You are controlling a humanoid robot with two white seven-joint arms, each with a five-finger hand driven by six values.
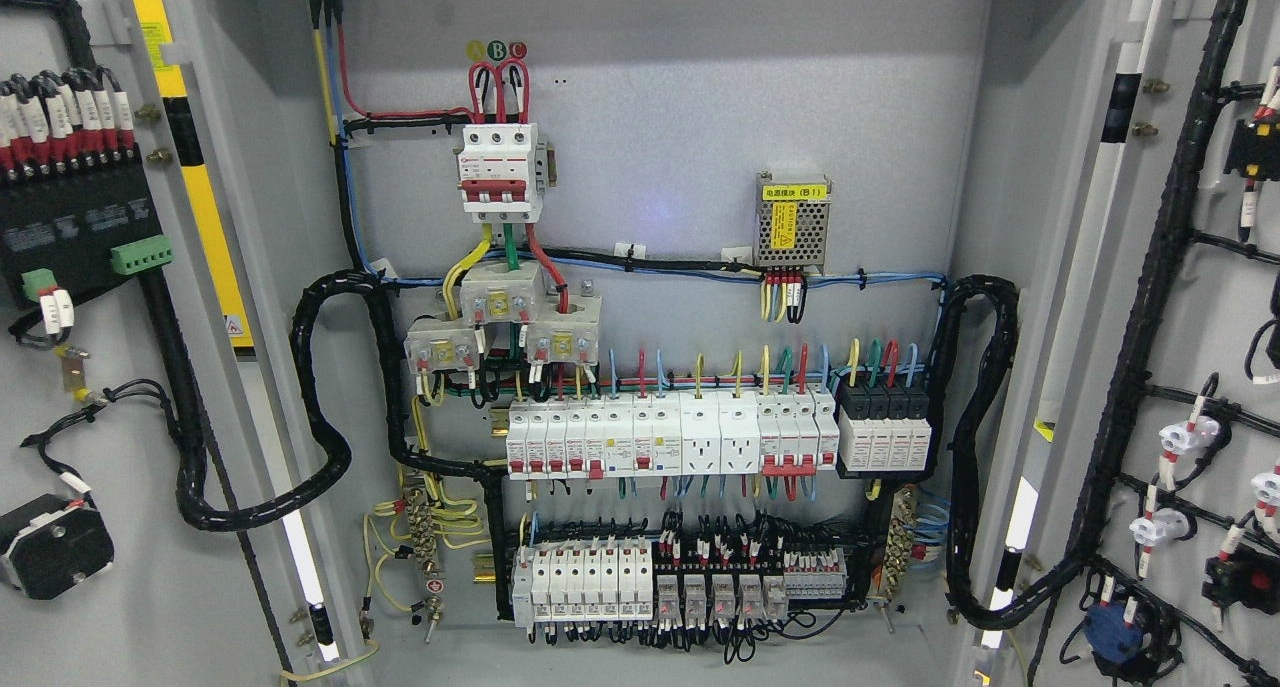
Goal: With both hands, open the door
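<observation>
Hands of the robot are out of sight in the head view, so neither the left nor the right can be described. Both doors stand swung wide. The left door point(120, 447) fills the 9 o'clock side, its inner face carrying a black terminal block point(70, 227) with red-and-white ferrules at 10 o'clock and a black motor-like part point(55, 547) at 8 o'clock. The right door point(1200, 367) fills the 3 o'clock side, crossed by a black wire loom point(1150, 297) with white and blue switch backs.

Between them lies the open cabinet back panel point(680, 97). A white three-pole main breaker point(500, 172) with a red handle sits at 11 o'clock, a small power supply with a yellow label point(793, 222) toward 1 o'clock. A row of white circuit breakers point(670, 437) runs across the centre, and a lower row of breakers and relays point(680, 582) sits at 6 o'clock.
</observation>
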